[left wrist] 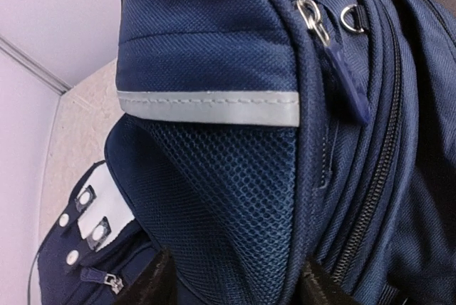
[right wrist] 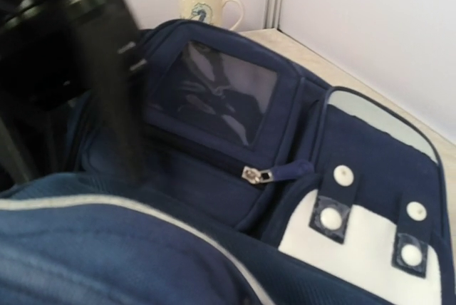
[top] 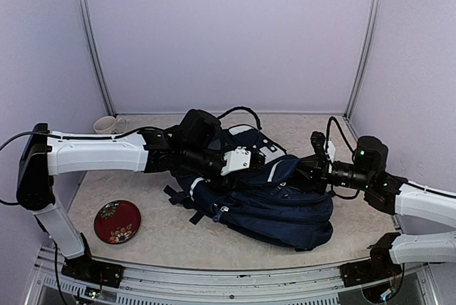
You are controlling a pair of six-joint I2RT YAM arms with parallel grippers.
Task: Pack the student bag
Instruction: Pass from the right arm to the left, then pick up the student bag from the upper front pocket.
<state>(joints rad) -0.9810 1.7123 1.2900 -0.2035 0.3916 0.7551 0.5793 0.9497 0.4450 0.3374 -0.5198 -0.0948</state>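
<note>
The student bag [top: 271,202], a navy backpack with a grey-white stripe, lies on its side in the middle of the table. My left gripper [top: 246,161] reaches across to its upper part. In the left wrist view [left wrist: 235,287] two dark fingertips [left wrist: 153,283] are closing on either side of a fold of the bag's mesh side pocket [left wrist: 235,191]. My right gripper [top: 313,166] is against the bag's right upper edge. Its fingers are hidden in the right wrist view, where the bag [right wrist: 235,141] fills the frame with a zipper pull [right wrist: 274,173] and a white snap patch [right wrist: 356,241].
A cream mug [top: 107,125] stands at the back left corner and also shows in the right wrist view [right wrist: 203,6]. A dark red patterned plate [top: 117,221] lies at the front left. Walls close in the table [top: 171,237] on three sides. Dark straps trail off the bag's left side.
</note>
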